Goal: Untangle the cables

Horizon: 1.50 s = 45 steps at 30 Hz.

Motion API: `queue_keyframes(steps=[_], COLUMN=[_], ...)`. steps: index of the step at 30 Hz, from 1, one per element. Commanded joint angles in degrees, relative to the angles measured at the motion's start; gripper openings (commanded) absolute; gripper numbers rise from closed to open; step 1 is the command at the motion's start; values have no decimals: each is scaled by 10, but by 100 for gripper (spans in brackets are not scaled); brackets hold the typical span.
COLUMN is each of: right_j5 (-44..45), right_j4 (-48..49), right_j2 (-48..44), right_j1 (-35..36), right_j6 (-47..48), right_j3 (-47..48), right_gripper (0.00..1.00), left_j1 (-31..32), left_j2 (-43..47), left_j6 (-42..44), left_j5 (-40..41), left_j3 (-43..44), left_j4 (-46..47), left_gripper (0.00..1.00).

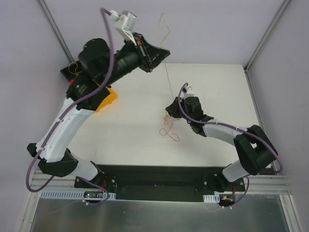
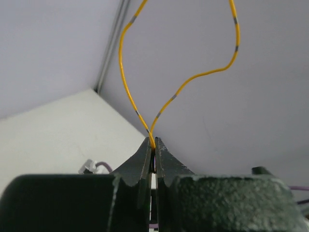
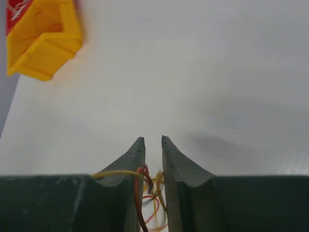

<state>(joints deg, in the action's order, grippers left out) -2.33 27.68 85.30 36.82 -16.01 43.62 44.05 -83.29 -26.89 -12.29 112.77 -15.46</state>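
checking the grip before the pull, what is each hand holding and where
Left hand pinches the yellow wire where its two strands meet. Red and yellow wires sit inside the right hand; gripped or not, cannot tell.

Cables (image 1: 166, 130): hair-thin strands in yellow, red and orange. The yellow strand (image 2: 120, 60), grey-banded, loops in the air above the table's (image 1: 120, 140) far edge and runs down to a knotted clump (image 3: 147, 180) mid-table. Red and orange loops trail toward the near edge.

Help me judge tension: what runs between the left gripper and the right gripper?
One thin yellow wire, stretched straight from left gripper down to right gripper; the top view shows it.
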Motion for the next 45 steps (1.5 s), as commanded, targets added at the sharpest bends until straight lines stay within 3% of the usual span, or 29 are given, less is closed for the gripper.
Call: queue_keyframes(steps=[1,8,15,17,20,26,27,29,34,39,45], right_j5=[71,36,59,67,61,60,61,58,78,106,151], right_j4=[-16,-126,-134,-133,-145,-160,-165,-176,-230,-274,-346], right_j2=[57,105,103,104,110,111,111,114,110,107,114], right_j1=[-70,-135,-171,-176,-190,-223,-228,-246,-299,-358,-379], right_j6=[-98,-142,-146,-136,-142,-170,-169,-169,-148,-115,-60], right_j3=[-2,52,52,56,63,58,60,67,85,96,151], right_gripper=[23,30,35,31,12,16,15,0,1,0,0], left_j1=[21,21,21,21,22,21,22,22,22,21,22], left_j2=[71,79,99,103,101,81,85,100,132,146,158], left_j6=[91,141,173,182,199,264,288,303,345,402,416], left_j5=[97,162,213,225,238,282,286,293,336,366,393], left_j3=[132,149,115,121,147,256,264,257,216,237,185], left_j4=[21,18,7,8,6,14,20,41,59,76,82], left_gripper=[0,0,0,0,0,0,0,0,0,0,0])
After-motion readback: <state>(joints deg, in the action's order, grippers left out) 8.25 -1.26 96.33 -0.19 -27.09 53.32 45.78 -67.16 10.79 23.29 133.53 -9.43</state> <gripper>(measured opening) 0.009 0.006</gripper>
